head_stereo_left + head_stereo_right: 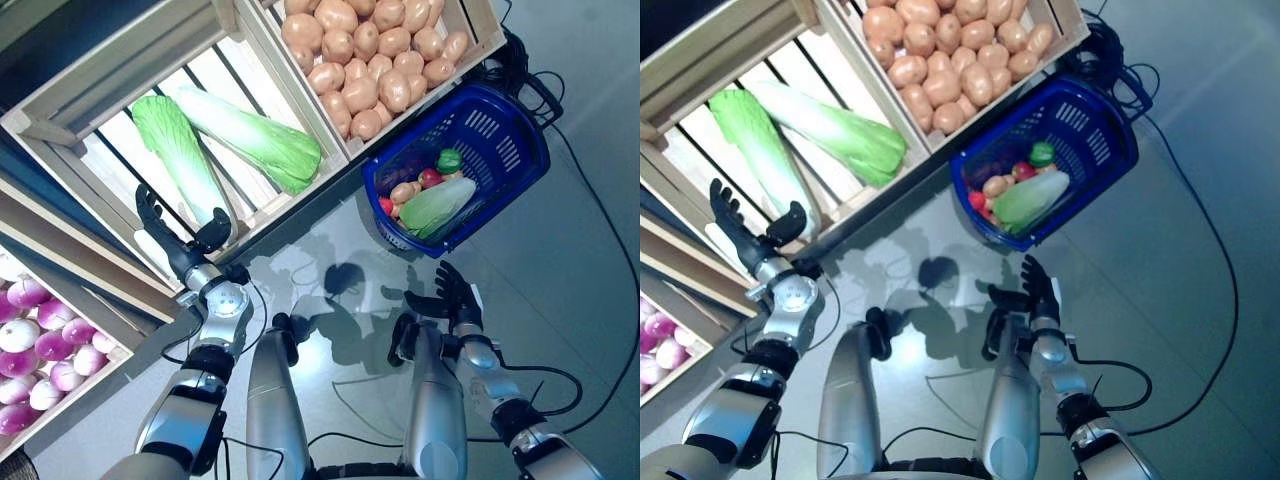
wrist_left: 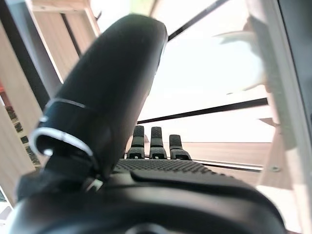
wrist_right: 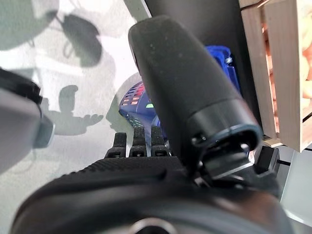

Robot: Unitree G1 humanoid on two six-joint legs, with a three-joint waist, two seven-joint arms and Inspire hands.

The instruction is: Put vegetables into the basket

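Note:
The blue plastic basket (image 1: 500,140) stands on the floor by the wooden stand and also shows in the right wrist view (image 3: 226,68). In it lie a pale green cabbage (image 1: 438,205), small potatoes (image 1: 404,191), a red round vegetable (image 1: 430,178), a green one (image 1: 450,160) and a dark purple one (image 1: 405,165). My left hand (image 1: 178,240) is open and empty at the front edge of the crate, right beside a long green napa cabbage (image 1: 180,160). My right hand (image 1: 450,295) is open and empty over the floor, a little short of the basket.
The wooden stand (image 1: 70,95) with its crates runs across the upper left. A lower shelf (image 1: 60,330) juts out at the left. Black cables (image 1: 590,200) lie on the grey floor to the right of the basket.

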